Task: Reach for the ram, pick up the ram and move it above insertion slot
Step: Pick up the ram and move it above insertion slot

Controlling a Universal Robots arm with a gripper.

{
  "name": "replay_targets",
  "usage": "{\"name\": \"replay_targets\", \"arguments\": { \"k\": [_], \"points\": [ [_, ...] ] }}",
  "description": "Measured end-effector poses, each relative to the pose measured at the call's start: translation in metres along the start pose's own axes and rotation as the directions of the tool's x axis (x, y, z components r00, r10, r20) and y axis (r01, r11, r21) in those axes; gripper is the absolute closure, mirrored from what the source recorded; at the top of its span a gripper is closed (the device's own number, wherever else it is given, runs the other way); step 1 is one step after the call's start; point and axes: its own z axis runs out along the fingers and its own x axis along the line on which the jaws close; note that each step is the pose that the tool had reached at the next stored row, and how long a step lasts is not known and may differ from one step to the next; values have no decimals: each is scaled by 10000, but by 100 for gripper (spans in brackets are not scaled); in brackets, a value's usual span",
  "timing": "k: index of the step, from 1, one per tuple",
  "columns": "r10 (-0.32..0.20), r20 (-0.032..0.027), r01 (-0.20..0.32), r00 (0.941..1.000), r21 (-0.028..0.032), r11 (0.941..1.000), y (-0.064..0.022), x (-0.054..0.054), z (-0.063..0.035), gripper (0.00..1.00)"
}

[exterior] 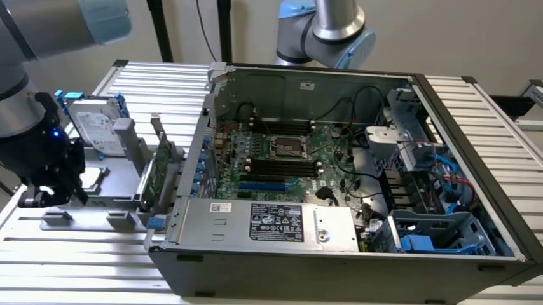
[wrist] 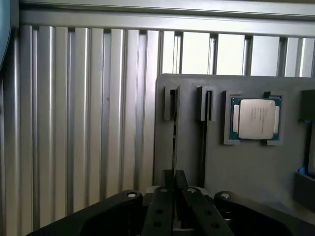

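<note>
End effector (exterior: 41, 198): was seen shut in the wrist view, its fingers (wrist: 161, 206) pressed together with the ram held between them.
End effector position: was held above the holder's (exterior: 119, 219) edge at the exterior view's left.
Ram (exterior: 158, 170): was held on edge in the gripper's fingers, at the front slot of the grey holder on the table (exterior: 85, 254).
Drive (exterior: 95, 127): was propped in the holder, behind the ram.
Processor (wrist: 256, 118): was seated in a recess of the holder.
</note>
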Motion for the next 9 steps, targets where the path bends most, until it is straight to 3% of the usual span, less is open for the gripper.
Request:
{"name": "replay_targets", "arguments": {
  "k": [9],
  "points": [
    [0, 0, 0, 10000, 0, 10000, -69, -61, -408, 87]
  ]
}}
